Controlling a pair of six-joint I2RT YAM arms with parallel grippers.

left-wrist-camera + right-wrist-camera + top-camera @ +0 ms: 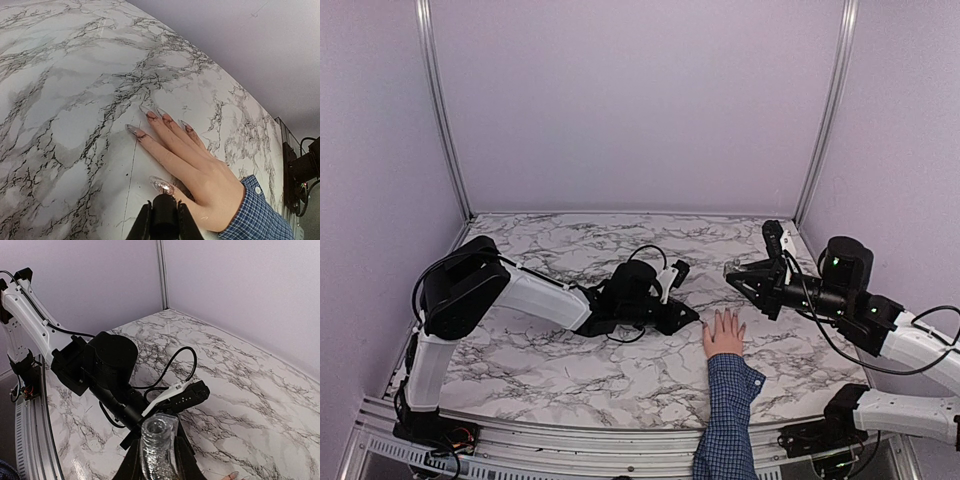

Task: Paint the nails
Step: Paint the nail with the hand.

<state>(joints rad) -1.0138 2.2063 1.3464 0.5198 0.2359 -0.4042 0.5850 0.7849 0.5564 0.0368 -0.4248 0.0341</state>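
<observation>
On the marble table (550, 360), the hand (724, 333) lies flat at 4 o'clock with nails (150, 114) spread, the left gripper (164, 227) clenches a dark cap (165, 207) (probably the brush) by the thumb (187, 200), and the right gripper (157, 465) grasps the open bottle (159, 432), so application seems in hand: next, a light stroke along one nail.

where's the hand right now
Top view: the hand lies flat on the table about midway between front and back, right of centre, just right of the left gripper.
</observation>
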